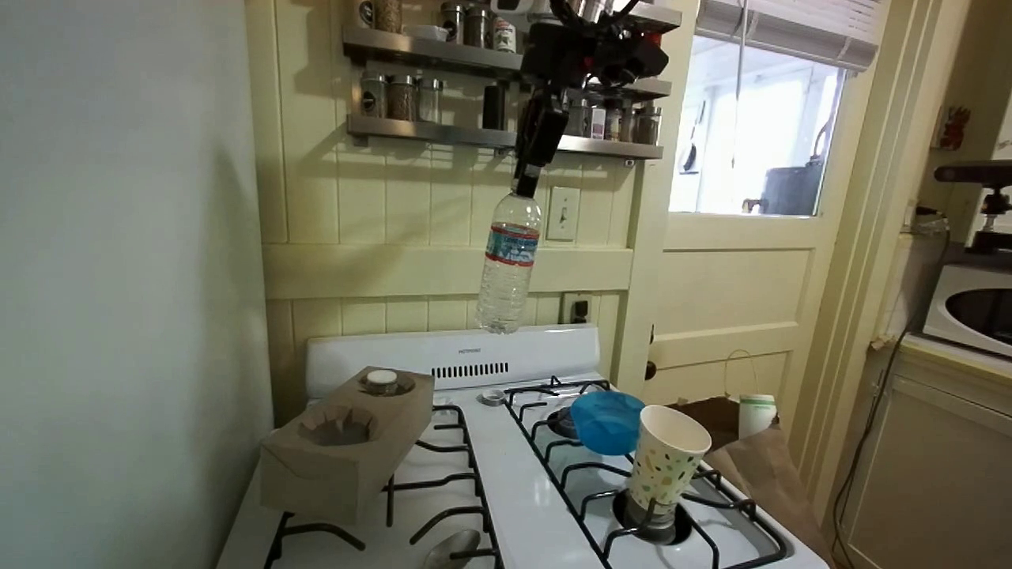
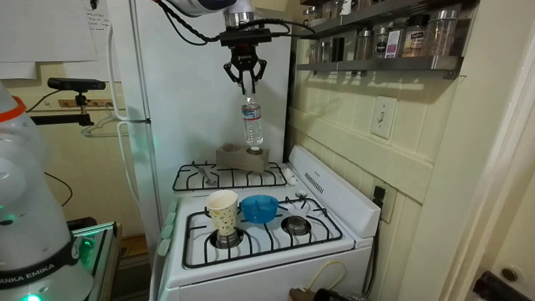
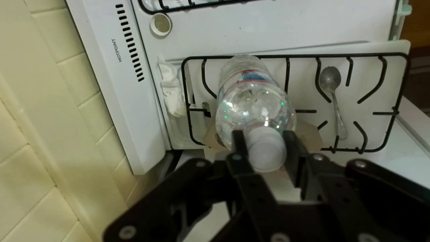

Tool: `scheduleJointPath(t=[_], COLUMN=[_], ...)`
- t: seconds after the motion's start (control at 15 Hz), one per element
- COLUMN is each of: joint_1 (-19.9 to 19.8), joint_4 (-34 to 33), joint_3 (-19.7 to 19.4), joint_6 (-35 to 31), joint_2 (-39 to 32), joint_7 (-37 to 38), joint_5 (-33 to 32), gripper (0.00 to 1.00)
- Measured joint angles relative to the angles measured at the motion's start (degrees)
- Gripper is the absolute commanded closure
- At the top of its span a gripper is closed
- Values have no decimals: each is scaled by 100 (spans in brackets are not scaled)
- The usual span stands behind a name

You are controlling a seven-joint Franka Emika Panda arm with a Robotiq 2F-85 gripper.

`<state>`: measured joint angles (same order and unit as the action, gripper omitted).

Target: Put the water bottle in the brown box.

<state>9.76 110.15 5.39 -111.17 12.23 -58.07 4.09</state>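
Spreading across the lower part of an exterior view, a white stove [image 1: 518,482] carries, left to right, the brown box [image 1: 340,470], a spoon [image 1: 452,545], a blue bowl [image 1: 607,427] and a patterned paper cup [image 1: 666,462]. Behind it, metal shelves [image 1: 431,133] of jars [image 1: 402,99] hang on a yellow panelled wall [image 1: 443,273]; further right come a door [image 1: 731,292] with a window [image 1: 783,111] and a microwave [image 1: 976,312]. The arm [image 2: 240,6] hangs above, its tool [image 2: 248,88] pointing down and pinching the water bottle [image 2: 252,121] by its capped neck, in midair, higher than the brown box and apart from it.
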Motion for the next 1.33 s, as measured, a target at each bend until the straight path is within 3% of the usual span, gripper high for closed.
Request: scheduleJointPath(t=[0.07,0.4,0.8,1.33], joint_1=[-4,128,523,611], joint_4=[0,-109,-1047,-1753], joint_3=[-19,151,771,1198], joint_6=[0,-17,-17,339], joint_2=[-4,-301,-1210,-1925], joint_7=[-41,-168,-667,-2068], joint_5=[0,-13,-120,246], gripper=[92,92,92,92])
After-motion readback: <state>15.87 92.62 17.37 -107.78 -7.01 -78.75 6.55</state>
